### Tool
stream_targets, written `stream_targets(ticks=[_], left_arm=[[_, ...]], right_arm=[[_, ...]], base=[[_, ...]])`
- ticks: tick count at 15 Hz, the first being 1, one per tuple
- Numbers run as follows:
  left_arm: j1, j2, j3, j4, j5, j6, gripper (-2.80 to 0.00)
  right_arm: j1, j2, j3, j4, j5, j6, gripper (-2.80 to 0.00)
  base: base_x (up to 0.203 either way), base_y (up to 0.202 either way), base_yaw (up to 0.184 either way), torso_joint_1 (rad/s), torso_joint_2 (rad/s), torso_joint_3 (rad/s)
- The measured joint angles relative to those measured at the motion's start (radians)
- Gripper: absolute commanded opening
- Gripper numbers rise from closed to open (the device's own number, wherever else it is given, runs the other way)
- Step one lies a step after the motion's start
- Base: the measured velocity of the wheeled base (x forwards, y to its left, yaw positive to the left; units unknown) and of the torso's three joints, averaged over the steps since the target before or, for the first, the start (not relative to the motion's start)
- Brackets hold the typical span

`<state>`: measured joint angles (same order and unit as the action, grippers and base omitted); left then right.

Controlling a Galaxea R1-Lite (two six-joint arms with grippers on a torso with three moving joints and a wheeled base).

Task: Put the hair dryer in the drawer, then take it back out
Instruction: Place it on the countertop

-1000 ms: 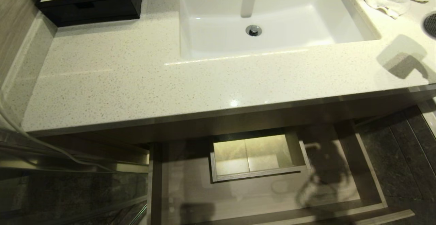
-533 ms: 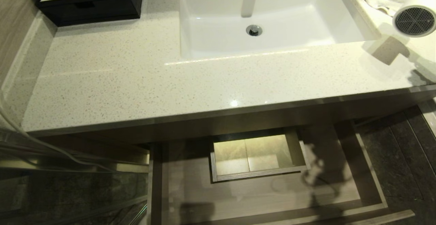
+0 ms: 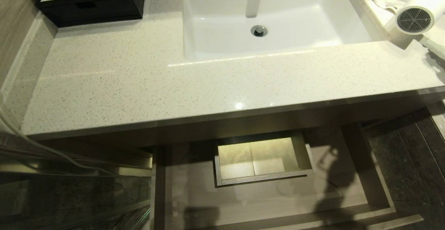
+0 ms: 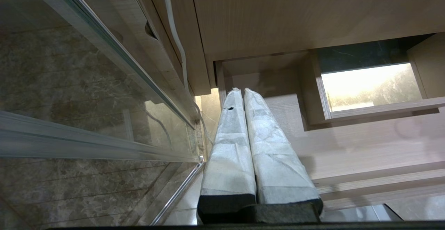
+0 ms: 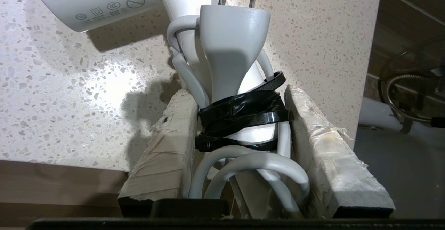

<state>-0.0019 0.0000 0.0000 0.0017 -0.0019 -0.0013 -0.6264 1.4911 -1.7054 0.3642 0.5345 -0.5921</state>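
Though half-spread, right end effector (image 5: pixel 240 143) (gripping hair dryer (image 5: pixel 222 59))

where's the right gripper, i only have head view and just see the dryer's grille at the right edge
Observer: The right gripper shows in the right wrist view, its fingers clamped on the hair dryer by its handle.
Operator: cord dangling?
Observer: No, the cord is coiled against the handle and bound with black tape.
Operator: and the left one
Observer: The left gripper hangs shut and empty by the left end of the open drawer.
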Motion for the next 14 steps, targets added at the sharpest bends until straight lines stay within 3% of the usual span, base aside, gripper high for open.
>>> stream_targets(ticks=[14], left_arm=[[0.000,0.000,0.000,0.000,0.000,0.000,-2.80]], right_arm=[[0.000,0.237,-0.146,-0.004,0.042,-0.005,-2.80]], base=[[0.000,0.000,0.000,0.000,0.00,0.000]])
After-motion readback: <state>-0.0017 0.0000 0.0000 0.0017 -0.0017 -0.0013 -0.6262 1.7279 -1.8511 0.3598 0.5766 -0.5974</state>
